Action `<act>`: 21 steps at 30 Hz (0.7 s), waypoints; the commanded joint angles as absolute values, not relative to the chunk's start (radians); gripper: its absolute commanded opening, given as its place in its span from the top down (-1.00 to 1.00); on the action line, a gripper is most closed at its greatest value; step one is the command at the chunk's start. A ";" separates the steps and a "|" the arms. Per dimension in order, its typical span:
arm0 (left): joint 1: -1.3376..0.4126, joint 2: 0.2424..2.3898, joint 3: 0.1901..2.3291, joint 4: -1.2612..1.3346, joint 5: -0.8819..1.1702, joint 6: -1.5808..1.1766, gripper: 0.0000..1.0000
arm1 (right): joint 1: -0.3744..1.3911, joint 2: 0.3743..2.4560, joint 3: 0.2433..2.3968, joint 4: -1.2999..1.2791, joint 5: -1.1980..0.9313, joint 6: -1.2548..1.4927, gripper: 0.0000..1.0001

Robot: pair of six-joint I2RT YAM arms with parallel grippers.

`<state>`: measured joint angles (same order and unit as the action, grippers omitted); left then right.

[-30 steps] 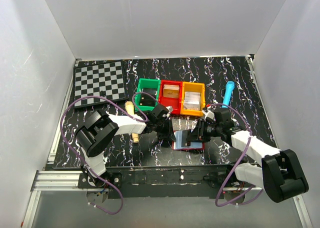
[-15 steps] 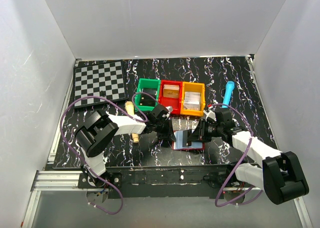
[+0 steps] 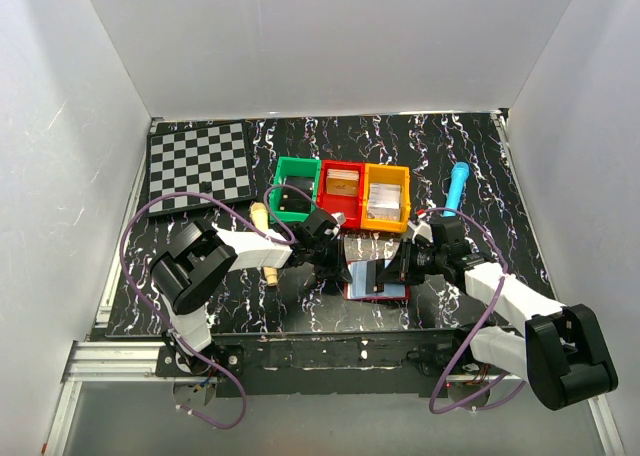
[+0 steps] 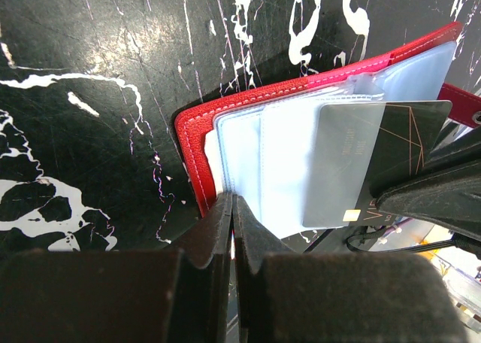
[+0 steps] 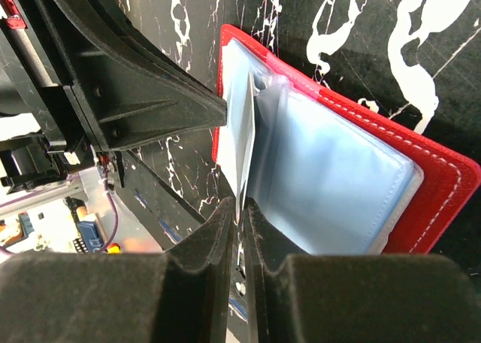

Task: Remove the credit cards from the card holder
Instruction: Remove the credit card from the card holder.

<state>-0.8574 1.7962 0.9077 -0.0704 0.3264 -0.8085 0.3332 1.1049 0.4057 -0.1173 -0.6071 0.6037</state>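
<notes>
- Only a slight shift of the right gripper (image 5: 241,207) is seen against 1 s earlier; the card holder (image 4: 197,144) has stayed open on the black marbled table (image 4: 90,72), between the 2 grippers.
- The left gripper (image 4: 231,207) is pressed together on the holder's near edge.
- The right gripper is closing on a credit card (image 4: 372,159), half out of its plastic sleeve (image 4: 289,162).
- The card is judged light, stiff and slick; its exposed short edge should be gripped while the floppy holder is pinned.
</notes>
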 commanded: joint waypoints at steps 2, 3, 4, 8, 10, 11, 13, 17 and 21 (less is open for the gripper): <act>-0.862 1.818 0.868 -0.172 0.235 -0.776 1.00 | 0.324 1.077 0.433 -0.130 -0.606 0.588 0.73; -0.864 1.818 0.868 -0.172 0.235 -0.776 1.00 | 0.322 1.075 0.434 -0.133 -0.604 0.586 0.75; -0.862 1.818 0.867 -0.172 0.235 -0.778 1.00 | 0.322 1.074 0.436 -0.136 -0.606 0.586 0.78; -0.864 1.816 0.865 -0.170 0.235 -0.776 1.00 | 0.321 1.068 0.434 -0.140 -0.603 0.584 0.90; -0.864 1.816 0.862 -0.169 0.235 -0.778 1.00 | 0.318 1.066 0.431 -0.138 -0.603 0.583 0.94; -0.862 1.816 0.862 -0.167 0.235 -0.778 1.00 | 0.318 1.068 0.430 -0.137 -0.604 0.586 0.94; -0.864 1.813 0.861 -0.164 0.235 -0.779 1.00 | 0.319 1.071 0.430 -0.133 -0.607 0.586 0.85; -0.862 1.813 0.859 -0.163 0.236 -0.781 1.00 | 0.318 1.075 0.433 -0.127 -0.612 0.589 0.66; -0.864 1.812 0.856 -0.160 0.236 -0.781 1.00 | 0.319 1.078 0.434 -0.127 -0.612 0.591 0.64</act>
